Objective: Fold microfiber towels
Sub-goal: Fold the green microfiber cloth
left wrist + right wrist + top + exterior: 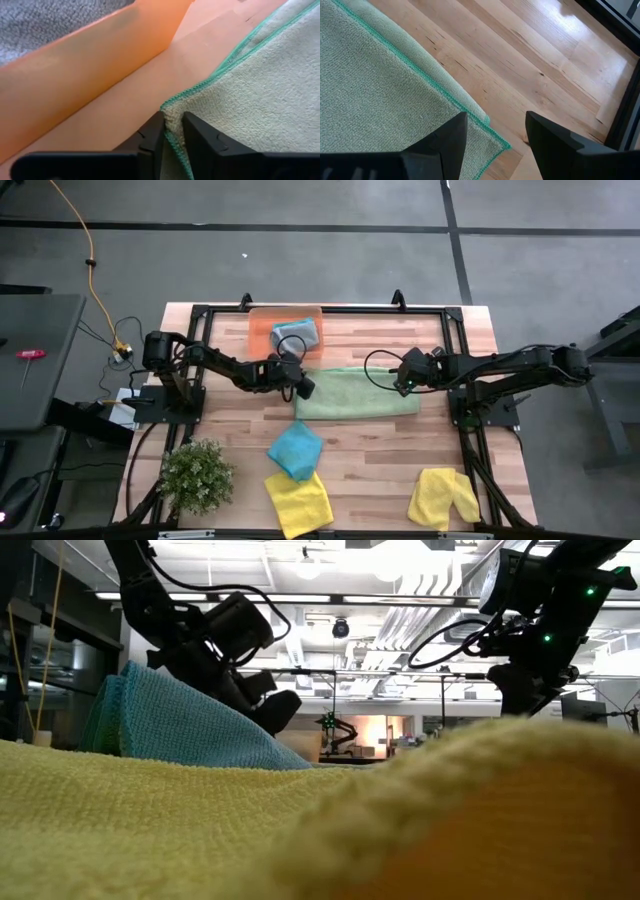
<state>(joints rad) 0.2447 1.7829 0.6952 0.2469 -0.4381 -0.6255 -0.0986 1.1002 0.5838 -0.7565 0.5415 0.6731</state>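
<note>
A light green towel [358, 393] lies folded into a rectangle at the middle of the table. My left gripper [301, 386] is shut on its far left corner, next to the orange tray [262, 330]. My right gripper [404, 377] hovers open over the towel's far right corner [492, 139] and touches nothing. A grey towel [296, 331] with a teal-blue one lies on the tray. Another teal-blue towel [295, 449] and two yellow towels [299, 501] [443, 497] lie near the table's near edge. My left gripper pinches the light green towel's far left corner [172, 114] between its two fingers [150, 140], with the green stitched edge running down between them. The fingers come from the table's left, slanting down. The rest of the towel lies flat on the table. How many layers are held I cannot tell.
The tray's orange wall [75, 70] stands just beside my left gripper. A small bushy plant [197, 475] stands at the near left. Black frame rails [455, 340] run round the table. Bare wood [535, 55] shows to the right of the green towel.
</note>
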